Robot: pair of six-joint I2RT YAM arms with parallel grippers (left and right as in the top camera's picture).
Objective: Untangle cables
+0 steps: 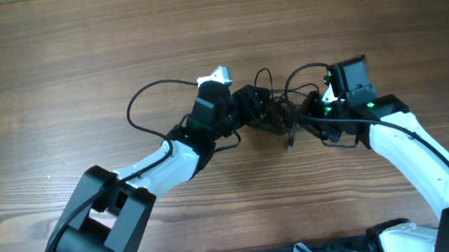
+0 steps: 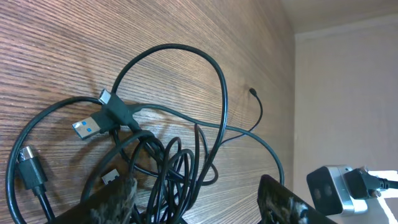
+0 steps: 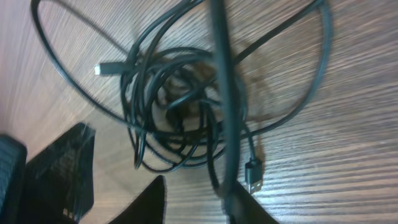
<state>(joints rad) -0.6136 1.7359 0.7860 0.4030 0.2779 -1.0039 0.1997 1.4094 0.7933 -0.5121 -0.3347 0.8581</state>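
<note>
So the cables (image 1: pixel 278 113) are sitting knotted in the middle. The left gripper (image 2: pixel 196 208) is straddling the clump, jaws spread wide, probably lining up a grab. The right gripper (image 3: pixel 118 193) is hovering just right of it, jaws apart, gripping nothing.

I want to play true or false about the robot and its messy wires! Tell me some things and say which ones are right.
1. The cables lie in one neat straight line. False: they are tangled in loops on the wooden table.
2. One plug has blue inside it. True: it is the USB plug in the left wrist view.
3. The tangle sits between the left gripper and the right gripper. True.
4. The cables are red. False: they are black.
</note>
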